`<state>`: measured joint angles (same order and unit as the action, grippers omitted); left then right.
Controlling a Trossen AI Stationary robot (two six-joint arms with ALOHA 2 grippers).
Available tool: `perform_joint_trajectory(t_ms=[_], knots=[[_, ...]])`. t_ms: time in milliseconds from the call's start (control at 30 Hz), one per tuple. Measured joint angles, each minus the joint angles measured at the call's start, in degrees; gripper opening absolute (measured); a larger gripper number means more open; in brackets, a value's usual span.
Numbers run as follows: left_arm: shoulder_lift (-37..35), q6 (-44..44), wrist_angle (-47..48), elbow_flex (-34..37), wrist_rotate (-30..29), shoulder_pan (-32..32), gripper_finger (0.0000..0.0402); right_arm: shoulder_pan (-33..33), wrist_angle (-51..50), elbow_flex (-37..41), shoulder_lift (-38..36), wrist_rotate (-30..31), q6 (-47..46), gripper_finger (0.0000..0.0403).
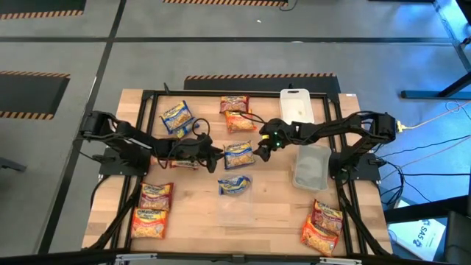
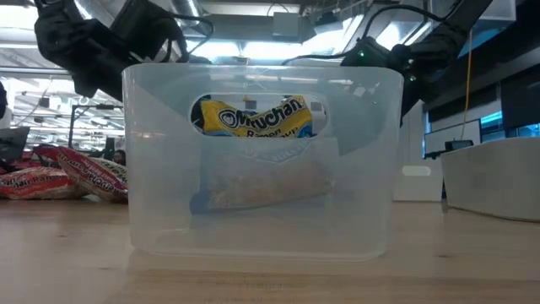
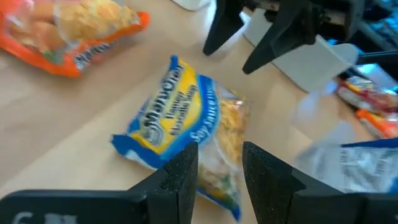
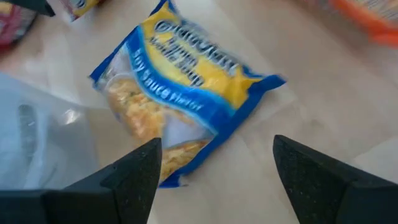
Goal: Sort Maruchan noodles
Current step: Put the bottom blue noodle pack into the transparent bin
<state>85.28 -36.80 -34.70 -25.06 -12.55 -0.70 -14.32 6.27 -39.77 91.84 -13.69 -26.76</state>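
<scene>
Both arms meet over the table's middle, above a blue-and-yellow noodle packet (image 1: 238,154) lying flat on the wood, creased and glossy. The right gripper (image 1: 262,149) stands wide and empty beside it; the left gripper (image 1: 215,156) is narrowly parted, empty. Judged mid-sort: next, grasp this packet and carry it to the clear container (image 2: 261,160), which holds one alike.

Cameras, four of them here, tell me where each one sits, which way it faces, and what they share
High view: overhead, looking straight down at the wooden table; both arms show.
Low view: at tabletop height, facing the clear container with a blue packet inside; arms above.
Left wrist view: on the left arm, looking past the left gripper at the blue packet on the table.
Right wrist view: on the right arm, looking past the open right gripper.
Shared: both wrist views show that packet.
</scene>
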Motion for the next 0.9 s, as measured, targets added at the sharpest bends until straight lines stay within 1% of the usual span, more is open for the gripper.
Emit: perform_joint_trajectory(t_ms=[67,133,267,400,467,567,700,833,900], knots=[[0.0,-1.4,0.9,-0.1,2.6,0.3,0.0119,-0.6,0.0,0.0,0.0,-2.2,0.0,0.0292],[0.0,-1.8,2.0,0.0,4.7,0.4,0.0119,-0.8,0.3,0.0,0.0,-2.6,-0.2,0.0292],[0.0,-2.2,3.2,0.0,6.1,0.4,0.0119,-1.2,0.5,0.0,0.1,-2.9,-2.4,0.0292],[0.0,-2.1,3.1,0.0,5.6,0.4,0.0119,-1.6,0.5,-0.1,2.2,-5.5,-5.0,0.0292],[0.0,-1.8,3.6,0.0,3.9,0.4,0.0119,-1.6,0.9,-0.1,3.9,-6.8,-6.2,0.0292],[0.0,-1.9,7.1,0.0,1.4,0.4,0.0119,-1.6,1.6,-0.1,5.9,-7.1,-6.4,0.0292],[0.0,-3.5,10.4,0.0,0.9,0.4,0.0119,-1.6,2.5,-0.2,6.5,-7.3,-6.7,0.0292],[0.0,-5.5,10.7,0.0,0.9,0.4,0.0119,-2.7,4.1,-0.1,6.7,-9.0,-8.6,0.0292],[0.0,-6.5,10.7,0.0,0.6,0.4,0.0119,-2.7,4.2,-0.1,6.8,-8.6,-9.0,0.0292]])
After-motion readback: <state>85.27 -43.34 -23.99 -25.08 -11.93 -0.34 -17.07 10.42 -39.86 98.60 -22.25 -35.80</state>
